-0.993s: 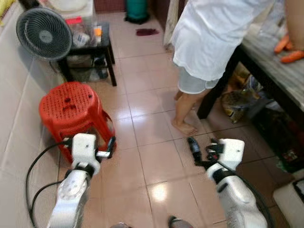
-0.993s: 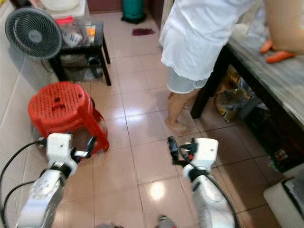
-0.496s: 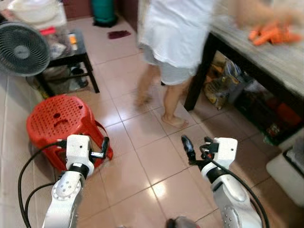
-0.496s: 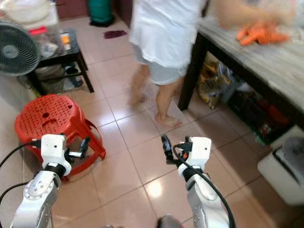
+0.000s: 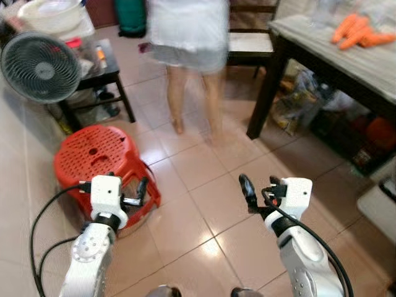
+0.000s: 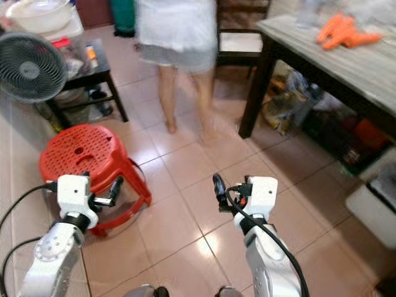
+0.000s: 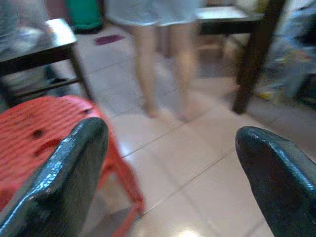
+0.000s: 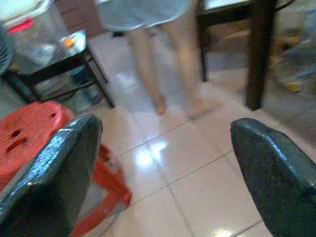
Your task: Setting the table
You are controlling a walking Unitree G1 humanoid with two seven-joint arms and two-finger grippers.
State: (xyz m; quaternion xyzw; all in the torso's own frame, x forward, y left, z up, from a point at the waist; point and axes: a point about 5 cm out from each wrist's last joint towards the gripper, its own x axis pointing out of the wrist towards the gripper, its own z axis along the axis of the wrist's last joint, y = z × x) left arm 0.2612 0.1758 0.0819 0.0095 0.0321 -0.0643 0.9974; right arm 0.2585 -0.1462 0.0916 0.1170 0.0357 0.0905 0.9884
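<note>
The robot looks down at a tiled floor point(image 5: 198, 204) in a home. Both arms are held out low in the frame, over the floor.

The left claw point(image 5: 142, 192) is at the lower left of the frame, just in front of a red plastic stool point(image 5: 99, 154). In the left wrist view its two black fingers point(image 7: 64, 173) stand wide apart with nothing between them, so it is open and holds nothing.

The right claw point(image 5: 247, 190) is at the lower right of the frame, over bare tiles. In the right wrist view its fingers point(image 8: 54, 173) are also far apart and hold nothing.

A person point(image 5: 189, 55) in a white top and pale shorts stands barefoot at the top middle of the frame, a bit blurred. Beside the person, further right, is a dark chair point(image 5: 250, 43).

The worktop point(image 5: 322, 52) to be set is at the upper right of the frame. It has dark legs and a pale striped top. Some orange carrots point(image 5: 359, 34) lie on it near the far end. Bags and other stuff sit under it, too blurry to name.

At the upper left of the frame stands a round grey fan point(image 5: 40, 68). Behind it is a small black side table point(image 5: 108, 65) with jars and boxes on it, and a big pale bowl point(image 5: 52, 13) sits near the top corner.
</note>
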